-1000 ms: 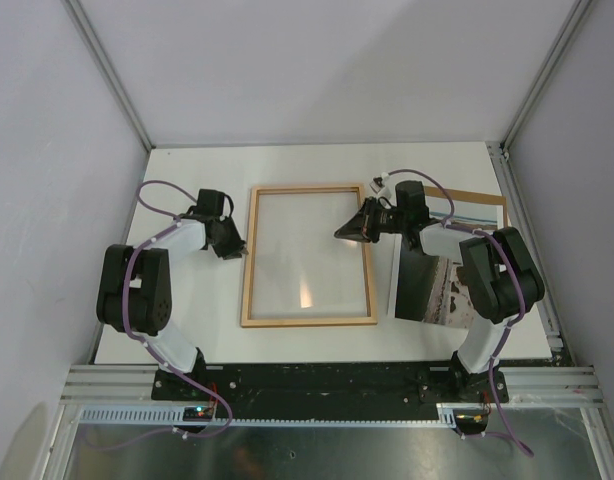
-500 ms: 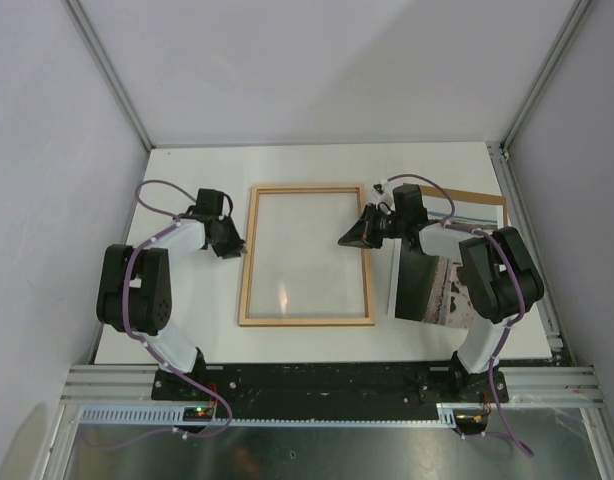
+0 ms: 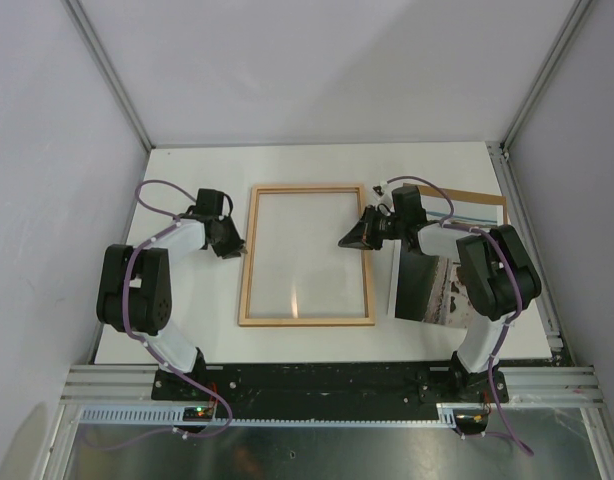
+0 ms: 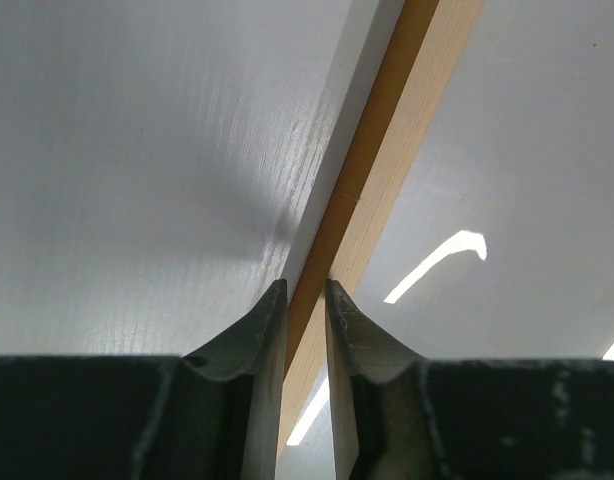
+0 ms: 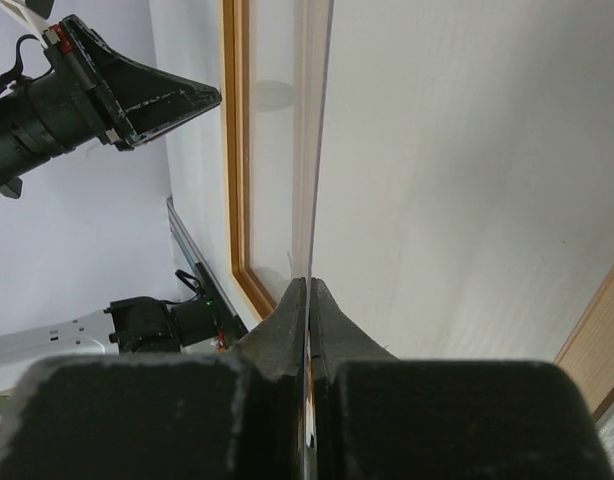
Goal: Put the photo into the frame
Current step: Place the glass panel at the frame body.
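Note:
The frame (image 3: 249,270), light wood face up, lies flat at the middle of the table. My left gripper (image 3: 239,248) is shut on its left rail, and in the left wrist view the rail (image 4: 387,130) runs between the two fingertips of that gripper (image 4: 306,285). My right gripper (image 3: 343,240) reaches just inside the right rail. It is shut on a thin clear sheet (image 5: 312,150) seen edge-on in the right gripper (image 5: 308,282). The photo (image 3: 437,290) lies flat to the right of the frame, partly hidden under the right arm.
A brown backing board (image 3: 484,209) lies at the back right, behind the photo. The enclosure's walls ring the table. The arm bases stand on the black rail at the near edge. In the right wrist view the left gripper (image 5: 177,100) shows beyond the frame's far rail (image 5: 234,150).
The light glint on the clear sheet inside the frame has shifted, and the right gripper has edged slightly. The left arm has not moved.

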